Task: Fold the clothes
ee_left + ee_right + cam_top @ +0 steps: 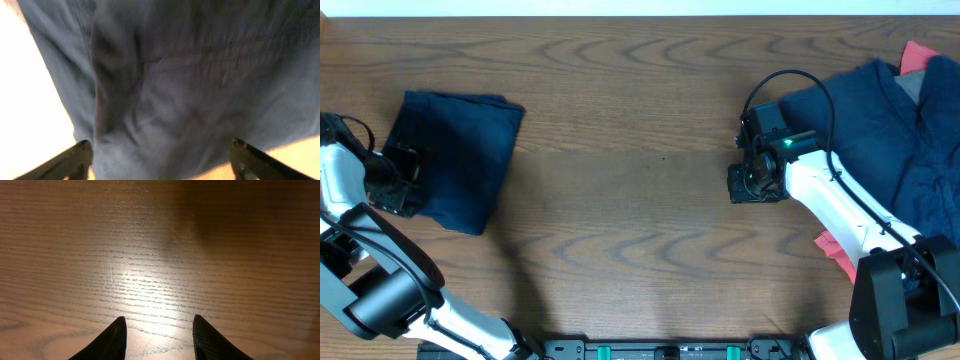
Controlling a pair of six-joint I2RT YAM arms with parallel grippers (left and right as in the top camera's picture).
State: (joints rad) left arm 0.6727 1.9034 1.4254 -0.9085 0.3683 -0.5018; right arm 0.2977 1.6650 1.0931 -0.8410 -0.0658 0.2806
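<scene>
A folded dark navy garment (pixel 460 155) lies flat at the table's left. My left gripper (pixel 405 182) sits at its left edge. In the left wrist view the navy cloth (pixel 190 75) fills the frame, and my left gripper (pixel 160 160) is open, its fingers (pixel 75 157) spread wide with cloth lying between them, not pinched. A heap of navy clothes (pixel 890 130) lies at the far right. Just left of that heap, my right gripper (pixel 755 185) hangs over bare wood. In the right wrist view the right gripper (pixel 159 330) is open with nothing between its fingertips (pixel 115 340).
A red-pink piece (pixel 917 55) and a grey piece (pixel 912 85) poke out of the right heap. More red cloth (pixel 835 250) shows under the right arm. Wooden tabletop (pixel 640 200) stretches between the two garments.
</scene>
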